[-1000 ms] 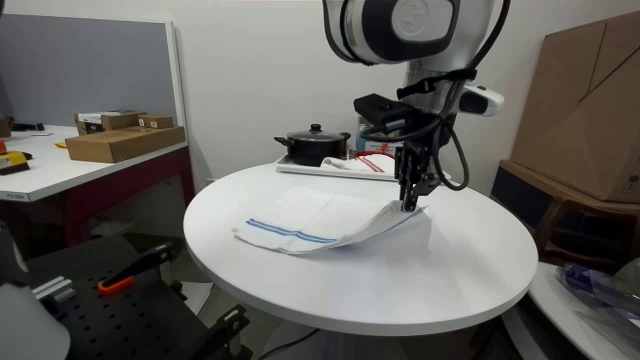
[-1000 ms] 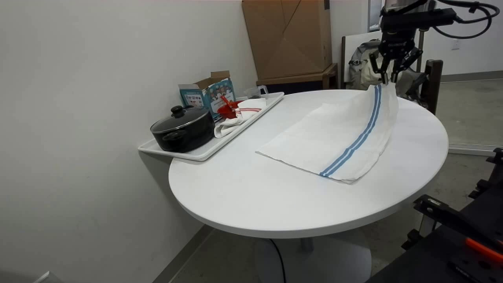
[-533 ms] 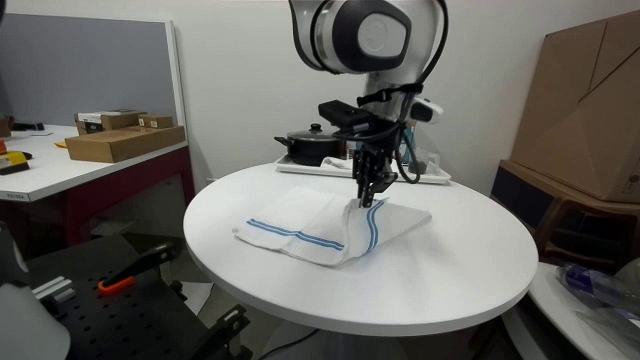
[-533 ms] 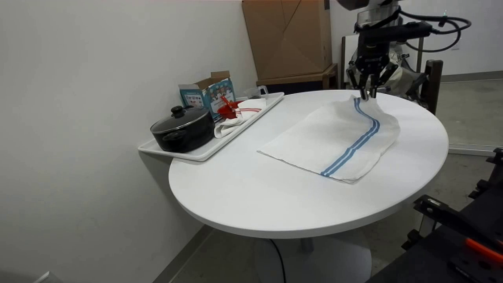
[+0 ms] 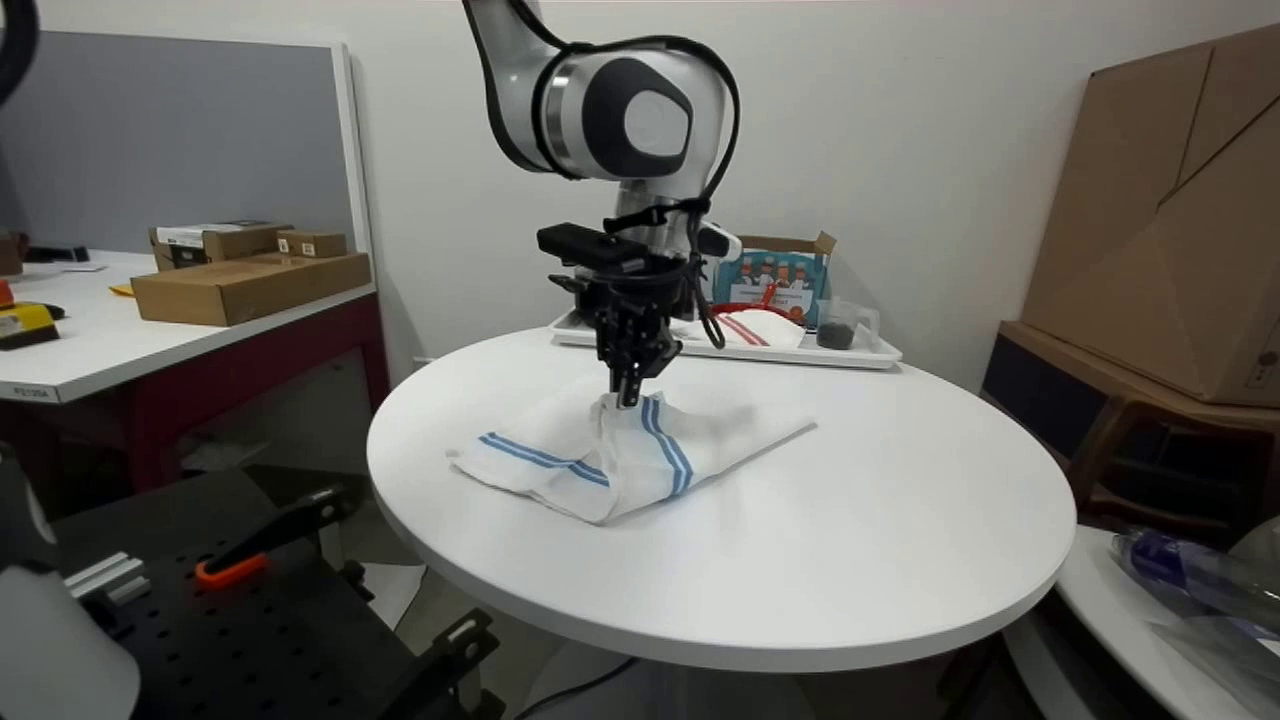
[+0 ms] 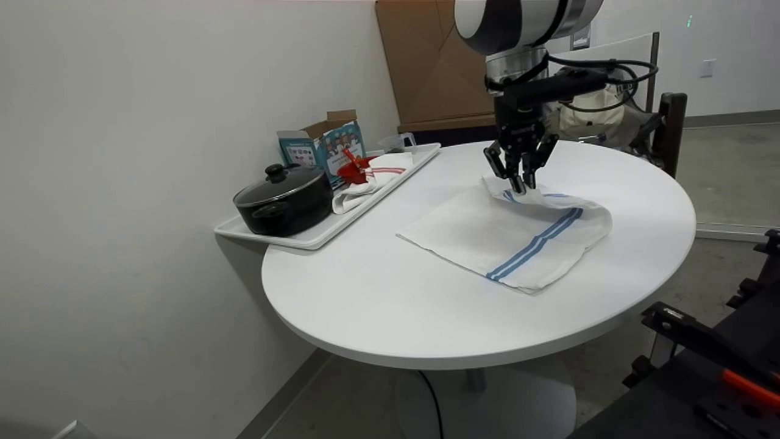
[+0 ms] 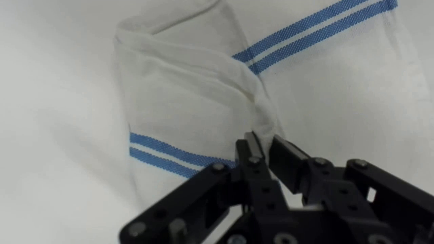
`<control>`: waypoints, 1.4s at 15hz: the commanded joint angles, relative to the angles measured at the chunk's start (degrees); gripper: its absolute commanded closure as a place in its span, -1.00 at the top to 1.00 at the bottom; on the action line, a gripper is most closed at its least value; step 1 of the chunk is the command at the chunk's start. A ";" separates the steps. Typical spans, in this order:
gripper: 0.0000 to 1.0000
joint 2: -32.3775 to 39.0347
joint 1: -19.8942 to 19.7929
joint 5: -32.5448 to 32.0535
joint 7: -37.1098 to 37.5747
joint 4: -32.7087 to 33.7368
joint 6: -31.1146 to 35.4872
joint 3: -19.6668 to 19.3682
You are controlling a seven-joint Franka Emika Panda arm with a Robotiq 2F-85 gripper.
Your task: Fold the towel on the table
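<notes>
The white towel with blue stripes (image 5: pixel 650 450) lies on the round white table (image 5: pixel 850 570); both also show in an exterior view, the towel (image 6: pixel 469 238) and the table top (image 6: pixel 378 299). My gripper (image 5: pixel 626 398) points down just above the table, its narrow-set fingers on a bunched towel edge. It also shows in an exterior view (image 6: pixel 524 190). That edge is lifted and folded back over part of the towel; the rest lies flat. In the wrist view the towel (image 7: pixel 183 95) runs up between the nearly closed fingertips (image 7: pixel 262 139), with striped parts on both sides of the fold.
A white tray (image 6: pixel 308 242) at the table's wall-side edge holds a black lidded pot (image 6: pixel 283 201), a red-striped cloth (image 6: pixel 390 162), a red bowl and a blue box (image 6: pixel 341 143). A desk with cardboard boxes (image 5: pixel 250 285) and a large carton (image 5: pixel 1150 220) stand around.
My gripper has moved left in both exterior views, carrying the towel's edge inward over the rest, and it is lower in the view with the pot in front. The fold has grown and the towel shifted slightly.
</notes>
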 commanded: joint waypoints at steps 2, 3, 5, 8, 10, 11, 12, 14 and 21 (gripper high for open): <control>-0.78 0.62 2.36 -1.91 -3.26 -0.93 -2.69 3.12; -0.78 0.36 2.77 -1.88 -5.02 -1.88 -3.35 4.30; -0.78 -1.93 3.03 -1.76 -9.21 -4.92 -2.46 6.28; -0.78 -6.57 1.50 1.36 -17.18 -8.63 -0.03 9.29; -0.78 -9.27 0.96 3.75 -20.46 -9.60 0.50 10.09; -0.78 -10.68 0.32 6.59 -23.08 -9.79 0.38 10.56; -0.78 -12.00 0.12 9.05 -25.58 -10.10 0.12 10.78; -0.78 -15.11 0.05 14.38 -32.10 -11.49 0.21 10.92; -0.78 -9.28 5.34 3.84 -32.72 -10.74 -9.19 10.83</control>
